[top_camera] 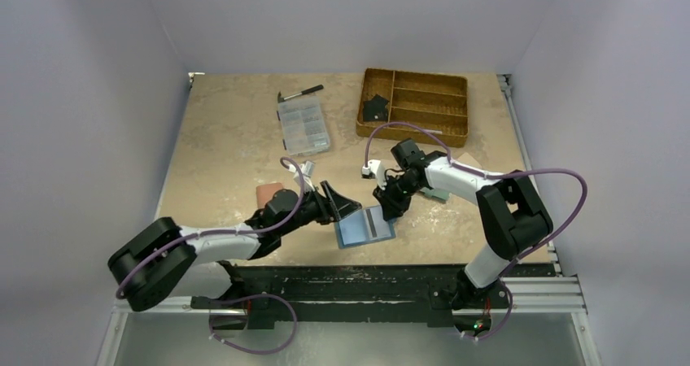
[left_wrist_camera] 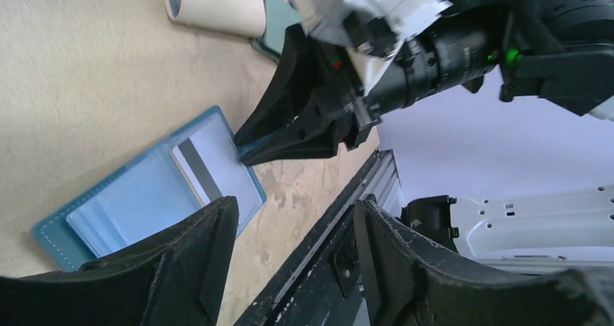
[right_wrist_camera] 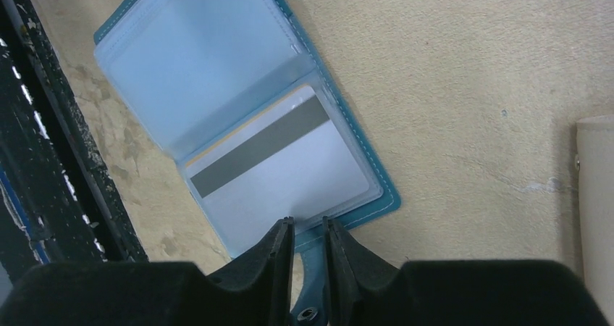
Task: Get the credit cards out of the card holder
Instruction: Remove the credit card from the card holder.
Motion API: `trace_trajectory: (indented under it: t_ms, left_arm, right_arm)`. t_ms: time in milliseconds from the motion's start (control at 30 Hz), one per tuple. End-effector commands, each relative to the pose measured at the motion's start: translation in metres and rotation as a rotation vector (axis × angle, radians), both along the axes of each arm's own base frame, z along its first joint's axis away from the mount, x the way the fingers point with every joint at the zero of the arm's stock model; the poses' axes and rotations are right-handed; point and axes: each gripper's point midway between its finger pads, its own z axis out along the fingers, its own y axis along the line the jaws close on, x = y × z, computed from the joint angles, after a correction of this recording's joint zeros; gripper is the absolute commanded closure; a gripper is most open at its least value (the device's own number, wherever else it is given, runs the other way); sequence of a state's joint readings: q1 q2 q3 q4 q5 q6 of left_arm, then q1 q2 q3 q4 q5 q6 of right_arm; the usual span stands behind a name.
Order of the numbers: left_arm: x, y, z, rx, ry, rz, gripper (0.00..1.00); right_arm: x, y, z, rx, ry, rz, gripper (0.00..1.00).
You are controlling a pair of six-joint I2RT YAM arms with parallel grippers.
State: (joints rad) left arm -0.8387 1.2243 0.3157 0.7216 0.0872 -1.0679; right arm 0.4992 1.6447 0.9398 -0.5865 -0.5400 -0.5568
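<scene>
Right pincer [right_wrist_camera: 308,228] stood almost closed, with only a thin slit between its black fingers. The snap tab [right_wrist_camera: 308,293] of the blue bifold card holder [right_wrist_camera: 188,58] sat in that slit; whether the tab was truly pinched I could not tell. That card holder lay open and flat on the pale chipboard desk [right_wrist_camera: 449,72], close to its near edge. In the clear sleeve nearest the right pincer was a light grey plastic card [right_wrist_camera: 289,174] with a dark stripe, a tan edge showing behind it. Left pincer [left_wrist_camera: 295,206] hovered beside the card holder, fingers spread wide, holding nothing.
</scene>
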Motion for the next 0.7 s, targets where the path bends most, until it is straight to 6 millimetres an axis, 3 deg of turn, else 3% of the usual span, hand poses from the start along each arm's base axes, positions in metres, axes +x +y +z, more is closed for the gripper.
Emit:
trace_trajectory:
  t_ms: [0,433,667]
  left_arm:
    - [-0.01,-0.018,0.013,-0.139,0.025,-0.087,0.38]
    - [-0.017,-0.038,-0.025,-0.005,0.076,-0.1,0.39]
    - [-0.016,-0.038,-0.041,0.059,0.084,-0.075,0.39]
  right_arm:
    - [0.011,0.011,0.012,0.027,-0.021,-0.017,0.74]
    - [0.009,0.012,0.008,0.025,0.03,-0.046,0.75]
    - [0.011,0.009,0.009,0.031,0.043,-0.065,0.74]
